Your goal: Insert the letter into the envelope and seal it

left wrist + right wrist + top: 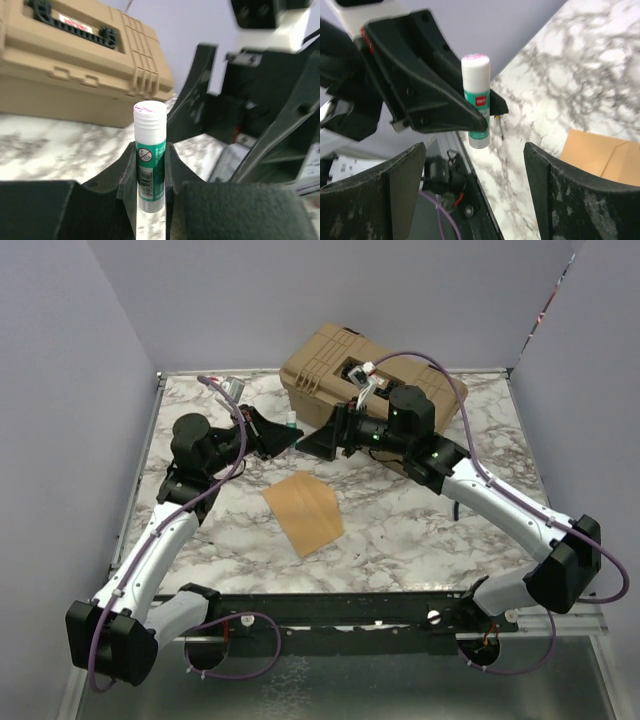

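The left tool [150,167] is clamped on an upright glue stick [150,125], white cap on top, green label facing out. Facing it, the right tool [476,186] has its jaws spread wide with nothing gripped between them. Both hover above the back of the marble worktop [430,530], close in front of a tan plastic case [318,368]. The orange-brown envelope [303,512] lies flat mid-worktop, nearer the arm bases and apart from both tools.
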